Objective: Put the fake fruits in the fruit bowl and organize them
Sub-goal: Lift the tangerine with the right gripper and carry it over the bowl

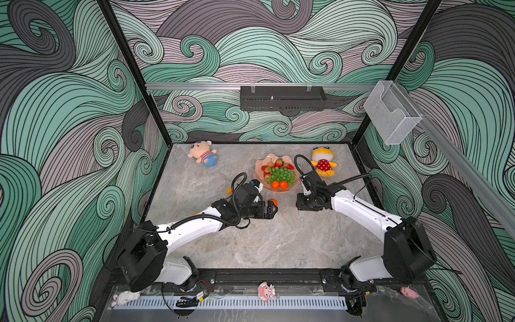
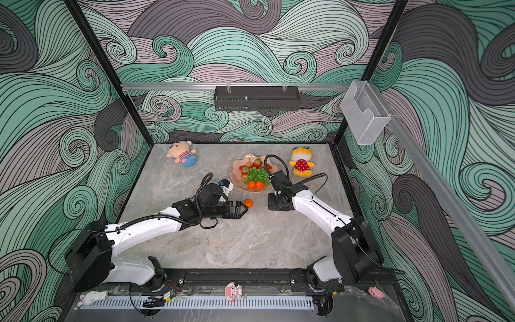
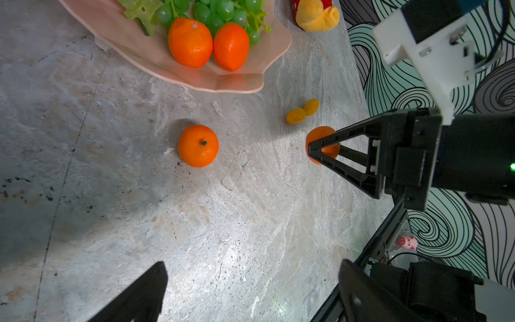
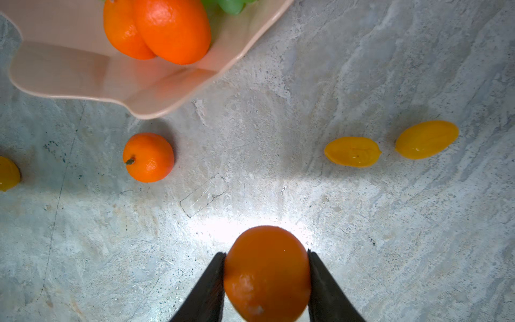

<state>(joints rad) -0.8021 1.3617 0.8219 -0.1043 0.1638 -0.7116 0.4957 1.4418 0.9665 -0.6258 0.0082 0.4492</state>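
The salmon-pink fruit bowl (image 1: 262, 163) stands at the back of the table and holds strawberries (image 1: 267, 169), a green grape bunch (image 1: 282, 174) and two tangerines (image 1: 279, 184). In the right wrist view my right gripper (image 4: 266, 252) is shut on a tangerine (image 4: 267, 274), one finger pressed against each side, near the bowl's front rim (image 4: 145, 110). Another tangerine (image 3: 198, 145) lies loose on the table just ahead of my left gripper (image 3: 253, 267), which is open and empty. Two kumquats (image 4: 352, 152) lie side by side on the table, and a third kumquat (image 1: 229, 191) lies beside the left wrist.
A pink-and-blue plush doll (image 1: 203, 156) lies at the back left. A yellow red-dotted plush (image 1: 323, 164) lies right of the bowl, behind the right arm. A black rack (image 1: 282, 98) hangs on the back wall, above the table.
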